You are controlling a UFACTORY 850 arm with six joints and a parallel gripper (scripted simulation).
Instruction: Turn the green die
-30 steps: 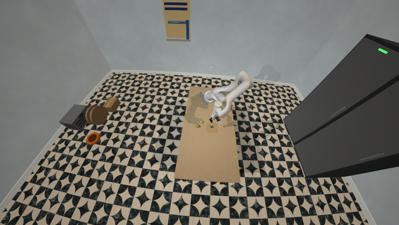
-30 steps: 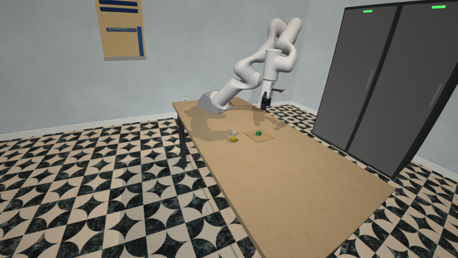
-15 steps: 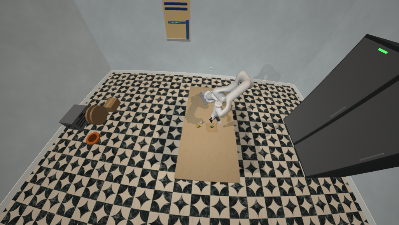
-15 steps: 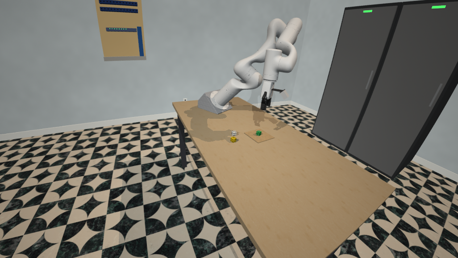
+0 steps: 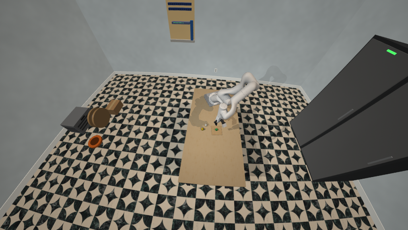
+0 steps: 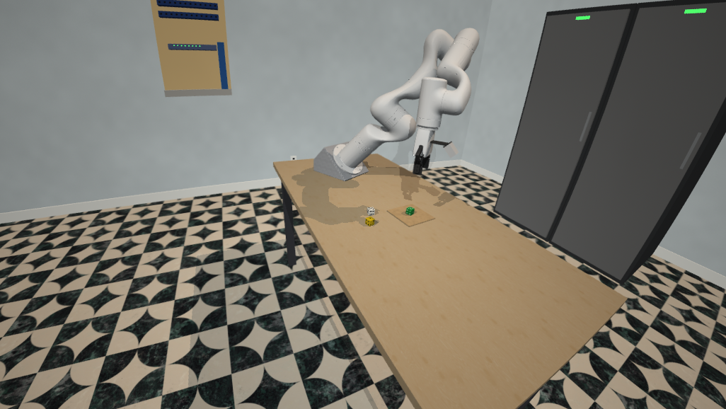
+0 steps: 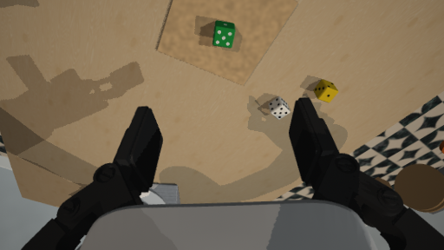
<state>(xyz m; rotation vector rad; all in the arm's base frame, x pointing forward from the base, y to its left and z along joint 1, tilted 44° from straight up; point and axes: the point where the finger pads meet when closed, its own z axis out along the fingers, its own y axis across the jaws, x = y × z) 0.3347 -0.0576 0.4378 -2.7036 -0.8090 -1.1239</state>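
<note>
Green die [image 7: 224, 34] on mat [image 7: 243, 52] — well apart from fingers, spread wide, holding nothing

Pale grey-blue walls enclose a floor of black-and-cream star-patterned tiles [image 6: 127, 315]. A tall dark grey double-door cabinet [image 6: 609, 127] stands beside the long light wooden table [image 6: 457, 304]. A tan wall panel with blue strips [image 6: 192, 66] hangs behind.

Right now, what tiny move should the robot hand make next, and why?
Probably stay still, clear of the green die: it already lies on the mat with 5 on top. The gripper is wide open, holds nothing, and hangs above bare table short of the mat where the die sits. The white die lies near one finger, so stay away from it.
</note>
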